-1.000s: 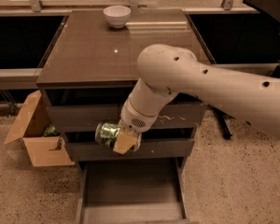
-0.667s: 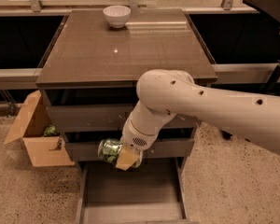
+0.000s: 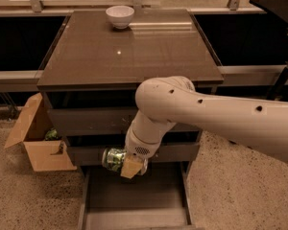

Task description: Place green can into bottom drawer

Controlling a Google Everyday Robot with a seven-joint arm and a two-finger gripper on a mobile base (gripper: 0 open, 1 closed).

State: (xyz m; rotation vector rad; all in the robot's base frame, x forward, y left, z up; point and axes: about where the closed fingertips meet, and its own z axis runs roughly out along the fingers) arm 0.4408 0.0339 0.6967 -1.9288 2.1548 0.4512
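The green can (image 3: 113, 158), shiny green with a white mottled pattern, lies on its side in my gripper (image 3: 126, 165), which is shut on it. The gripper hangs from my white arm (image 3: 201, 114) in front of the middle drawer (image 3: 86, 153), just above the back of the open bottom drawer (image 3: 134, 198). The bottom drawer is pulled out toward the camera, a wide shallow tray with a plain flat floor and thin side rails. The can is above the tray, not touching its floor.
A white bowl (image 3: 120, 16) stands at the back of the cabinet top (image 3: 129, 51). An open cardboard box (image 3: 36, 138) sits on the floor to the left of the cabinet. A dark table corner (image 3: 278, 4) and its legs are at the right.
My arm has moved down and a little toward the camera, carrying the green can from the middle drawer's front down to just above the bottom drawer.
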